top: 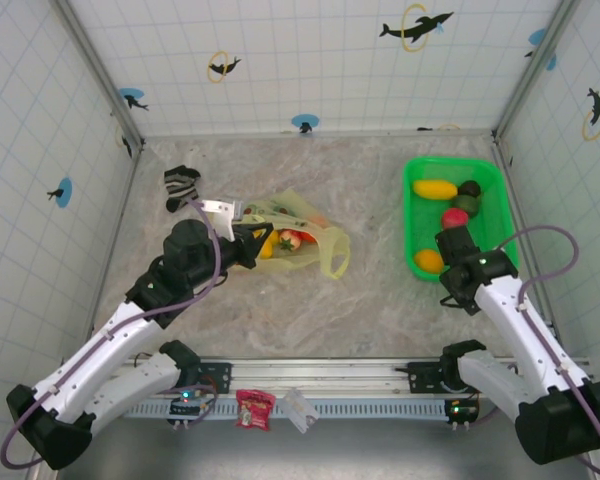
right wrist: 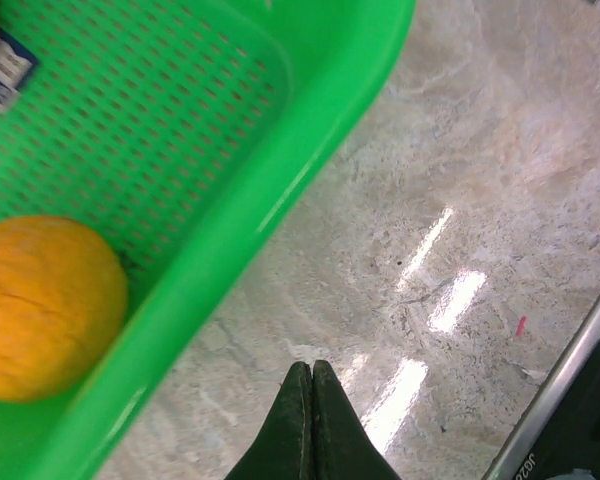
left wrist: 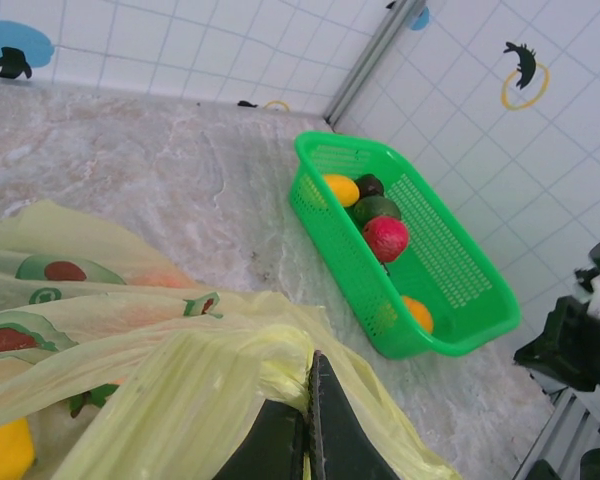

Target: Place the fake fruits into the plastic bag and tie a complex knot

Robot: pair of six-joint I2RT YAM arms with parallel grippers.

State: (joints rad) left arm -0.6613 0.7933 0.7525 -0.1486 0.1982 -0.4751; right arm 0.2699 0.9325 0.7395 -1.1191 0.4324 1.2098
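The plastic bag (top: 305, 235) lies crumpled left of the table's middle, with yellow and red fake fruits (top: 280, 242) showing through it. My left gripper (top: 252, 243) is shut on a bunched fold of the bag (left wrist: 195, 375) at its near-left side, the plastic pinched between the fingers (left wrist: 335, 420). Several more fruits lie in the green tub (top: 488, 180): yellow (left wrist: 340, 188), dark brown (left wrist: 369, 184), green (left wrist: 377, 208), red (left wrist: 385, 238) and orange (right wrist: 45, 305). My right gripper (right wrist: 311, 368) is shut on nothing, over bare table just outside the tub's wall (right wrist: 230, 250) near the orange fruit.
A black-and-white striped sock (top: 181, 184) lies at the back left, behind the left gripper. A small red packet (top: 253, 408) and a clear packet (top: 298, 408) rest on the rail at the near edge. Tiled walls close in the table on three sides.
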